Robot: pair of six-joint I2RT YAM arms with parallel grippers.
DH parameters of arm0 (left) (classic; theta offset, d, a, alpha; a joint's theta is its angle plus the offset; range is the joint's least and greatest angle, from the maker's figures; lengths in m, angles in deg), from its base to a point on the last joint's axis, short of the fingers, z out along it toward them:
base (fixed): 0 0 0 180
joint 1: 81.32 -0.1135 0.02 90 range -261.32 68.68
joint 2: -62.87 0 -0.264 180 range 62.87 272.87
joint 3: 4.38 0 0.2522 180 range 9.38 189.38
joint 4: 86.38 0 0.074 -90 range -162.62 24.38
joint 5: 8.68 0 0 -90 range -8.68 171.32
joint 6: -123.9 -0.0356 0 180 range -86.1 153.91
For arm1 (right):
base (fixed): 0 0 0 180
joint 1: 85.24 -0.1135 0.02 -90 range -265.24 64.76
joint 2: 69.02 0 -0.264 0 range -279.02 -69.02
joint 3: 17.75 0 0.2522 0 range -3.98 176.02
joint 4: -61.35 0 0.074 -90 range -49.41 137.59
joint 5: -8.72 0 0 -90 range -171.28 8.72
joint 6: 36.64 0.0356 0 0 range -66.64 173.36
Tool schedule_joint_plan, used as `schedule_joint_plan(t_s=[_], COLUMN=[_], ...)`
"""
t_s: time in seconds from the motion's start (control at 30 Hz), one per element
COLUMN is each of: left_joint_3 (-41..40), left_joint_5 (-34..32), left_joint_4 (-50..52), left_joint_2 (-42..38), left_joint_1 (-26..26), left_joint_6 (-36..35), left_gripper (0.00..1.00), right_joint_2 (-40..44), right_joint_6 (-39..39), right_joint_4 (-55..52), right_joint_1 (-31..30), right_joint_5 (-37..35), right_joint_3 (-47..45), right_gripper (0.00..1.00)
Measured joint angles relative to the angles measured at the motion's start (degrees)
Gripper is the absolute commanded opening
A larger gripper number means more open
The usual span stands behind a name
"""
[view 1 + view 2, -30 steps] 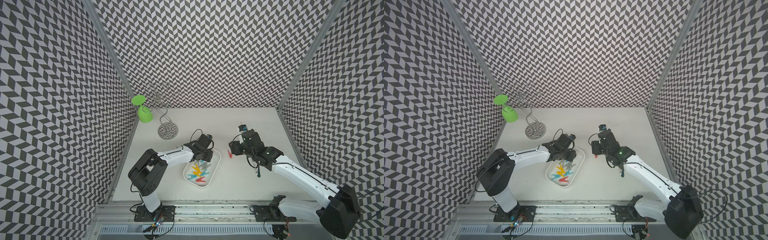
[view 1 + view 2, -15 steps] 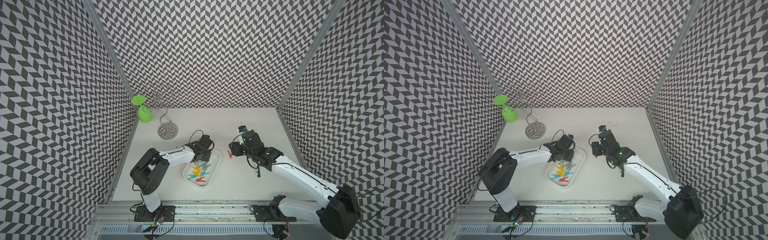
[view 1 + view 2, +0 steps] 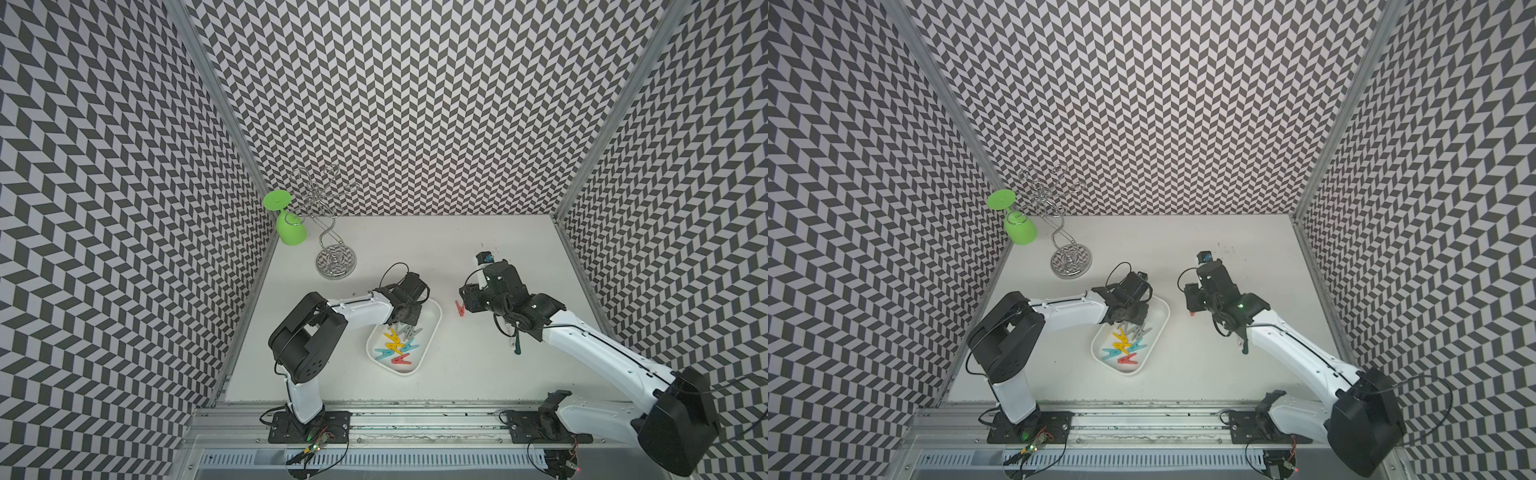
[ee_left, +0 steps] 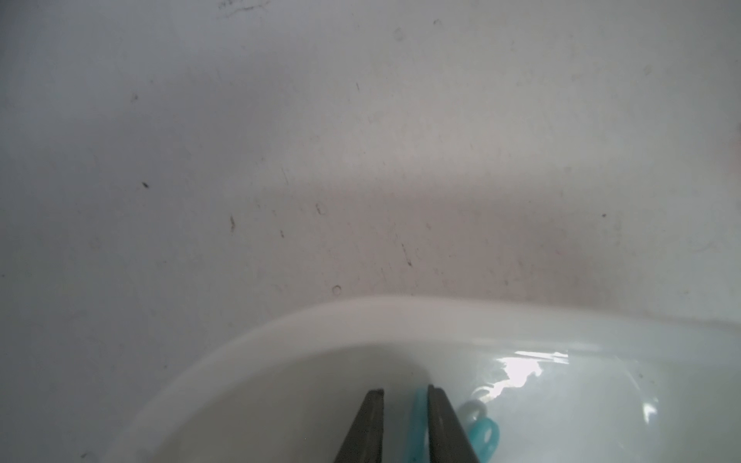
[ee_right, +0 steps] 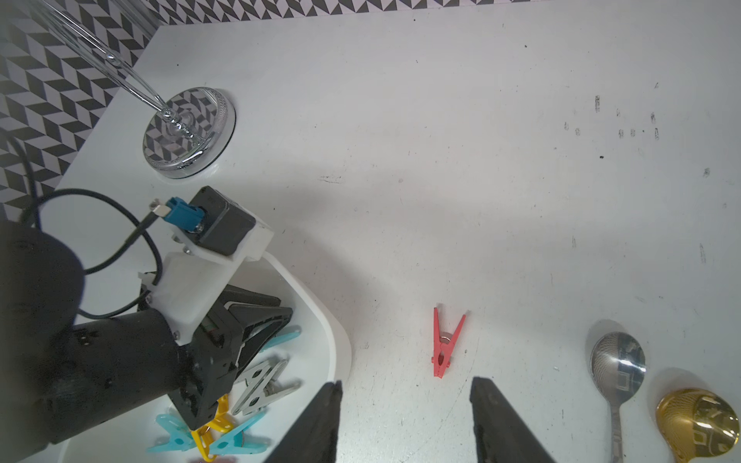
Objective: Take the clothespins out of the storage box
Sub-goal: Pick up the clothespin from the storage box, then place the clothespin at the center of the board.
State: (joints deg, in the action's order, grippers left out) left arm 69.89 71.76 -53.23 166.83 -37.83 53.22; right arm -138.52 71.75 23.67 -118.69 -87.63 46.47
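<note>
Left gripper (image 4: 405, 389) is down in the storage box (image 4: 361, 316), jaws nearly together astride a teal clothespin (image 4: 417, 421); can't tell if clamped. Right gripper (image 5: 405, 381) is apart, empty, by a red clothespin (image 5: 443, 344) on the table (image 5: 521, 200). Clothespins likely light, stiff, slick: pinch mid-body near the spring.

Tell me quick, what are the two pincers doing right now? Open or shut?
Left pincer: nearly shut around a teal clothespin; real grip cannot be told.
Right pincer: open, holding nothing; a red clothespin lies just ahead.
</note>
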Motion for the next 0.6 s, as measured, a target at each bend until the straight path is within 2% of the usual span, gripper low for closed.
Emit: schedule_joint_plan(t_s=[0.23, 0.43, 0.6], left_joint_3=[0.59, 0.92, 5.55], left_joint_5=[-0.26, 0.13, 1.36], left_joint_4=[0.26, 1.14, 1.22], left_joint_2=[-0.09, -4.22, -8.61], left_joint_1=[0.17, 1.16, 1.18], left_joint_6=[-0.15, -0.22, -0.42], left_gripper=[0.00, 0.00, 0.00], right_joint_2=[-0.92, -1.11, -1.09], right_joint_6=[-0.31, -0.42, -0.42], right_joint_4=[-0.07, -0.04, 0.13], right_joint_1=[0.39, 0.66, 0.74], right_joint_5=[0.00, 0.02, 0.66], right_joint_3=[0.00, 0.00, -0.09], right_gripper=[0.52, 0.51, 0.50])
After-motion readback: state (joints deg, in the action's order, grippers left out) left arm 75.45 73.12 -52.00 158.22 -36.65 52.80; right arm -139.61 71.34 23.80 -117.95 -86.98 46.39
